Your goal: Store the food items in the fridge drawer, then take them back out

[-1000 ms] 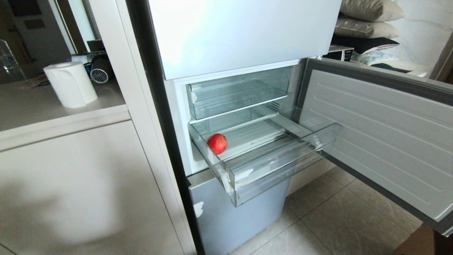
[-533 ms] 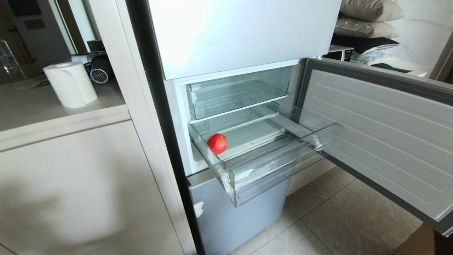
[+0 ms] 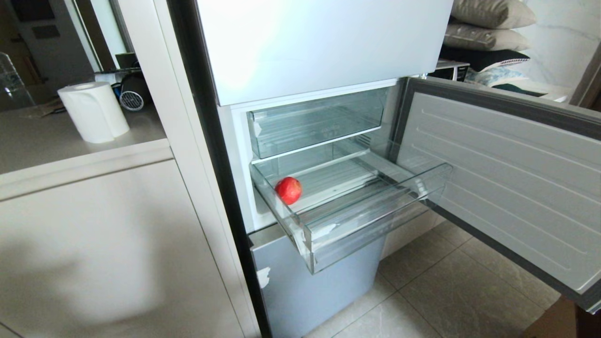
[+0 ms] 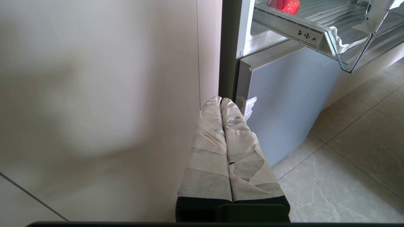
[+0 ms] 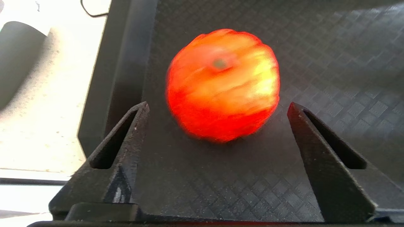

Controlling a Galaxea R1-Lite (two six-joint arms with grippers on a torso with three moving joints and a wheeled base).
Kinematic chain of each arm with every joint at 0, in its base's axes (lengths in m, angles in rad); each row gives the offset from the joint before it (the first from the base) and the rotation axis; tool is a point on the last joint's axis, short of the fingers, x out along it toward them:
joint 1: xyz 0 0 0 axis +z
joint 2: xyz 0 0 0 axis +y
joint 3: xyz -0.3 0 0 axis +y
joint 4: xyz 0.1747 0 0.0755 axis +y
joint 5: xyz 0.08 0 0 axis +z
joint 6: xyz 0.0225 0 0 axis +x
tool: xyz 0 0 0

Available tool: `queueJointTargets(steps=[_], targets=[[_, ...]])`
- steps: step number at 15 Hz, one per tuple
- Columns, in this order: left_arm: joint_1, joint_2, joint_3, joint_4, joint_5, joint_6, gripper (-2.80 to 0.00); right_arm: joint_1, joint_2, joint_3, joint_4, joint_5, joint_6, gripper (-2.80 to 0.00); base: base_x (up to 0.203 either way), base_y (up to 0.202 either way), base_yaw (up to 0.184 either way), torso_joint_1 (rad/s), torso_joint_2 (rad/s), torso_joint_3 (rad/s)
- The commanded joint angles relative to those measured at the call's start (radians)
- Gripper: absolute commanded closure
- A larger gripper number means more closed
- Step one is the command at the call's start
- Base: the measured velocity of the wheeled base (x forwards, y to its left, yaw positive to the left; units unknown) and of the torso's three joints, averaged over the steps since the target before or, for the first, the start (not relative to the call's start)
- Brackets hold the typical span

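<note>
A small red fruit (image 3: pixel 288 189) lies at the left side of the pulled-out clear fridge drawer (image 3: pixel 375 220); the left wrist view catches the same fruit (image 4: pixel 284 4) and the drawer (image 4: pixel 347 47) from the side. A second red-orange apple-like fruit (image 5: pixel 222 83) rests on a black textured tray (image 5: pixel 331 63). My right gripper (image 5: pixel 217 103) is open, its dark fingertips (image 5: pixel 143 107) standing wide on either side just short of that fruit, not touching it. My left gripper (image 4: pixel 221 100), wrapped in white tape, is shut and hangs low beside the cabinet. Neither arm shows in the head view.
The fridge door (image 3: pixel 507 188) stands open on the right of the drawer. A clear flat-fronted bin (image 3: pixel 319 122) sits above the drawer, a silver-blue panel (image 3: pixel 310 291) below it. A paper roll (image 3: pixel 94 111) stands on the counter at the left. The tray has a raised rim (image 5: pixel 123 63).
</note>
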Motion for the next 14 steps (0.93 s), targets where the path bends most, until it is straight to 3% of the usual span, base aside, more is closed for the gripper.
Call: queueJointTargets(steps=[1, 2, 3, 10, 12, 14], targets=[[0.000, 0.000, 0.000, 0.000, 0.000, 0.000, 0.00, -0.001, -0.039, 0.013, -0.004, 0.003, 0.004, -2.80, 0.000, 0.000, 0.000, 0.000, 0.00, 0.000], [0.000, 0.000, 0.000, 0.000, 0.000, 0.000, 0.00, -0.002, -0.074, 0.029, -0.005, 0.003, 0.010, -2.80, 0.000, 0.000, 0.000, 0.000, 0.00, 0.000], [0.000, 0.000, 0.000, 0.000, 0.000, 0.000, 0.00, -0.002, -0.115, 0.050, -0.005, 0.006, 0.014, 0.00, 0.000, 0.000, 0.000, 0.000, 0.00, 0.000], [0.000, 0.000, 0.000, 0.000, 0.000, 0.000, 0.00, 0.009, -0.537, 0.310, 0.000, 0.116, 0.052, 0.00, 0.000, 0.000, 0.000, 0.000, 0.00, 0.000], [0.000, 0.000, 0.000, 0.000, 0.000, 0.000, 0.00, 0.056, -0.645, 0.414, 0.004, 0.137, 0.056, 0.00, 0.000, 0.000, 0.000, 0.000, 0.00, 0.000], [0.000, 0.000, 0.000, 0.000, 0.000, 0.000, 0.00, 0.154, -0.683, 0.472, 0.021, 0.143, 0.062, 0.00, 0.000, 0.000, 0.000, 0.000, 0.00, 0.000]])
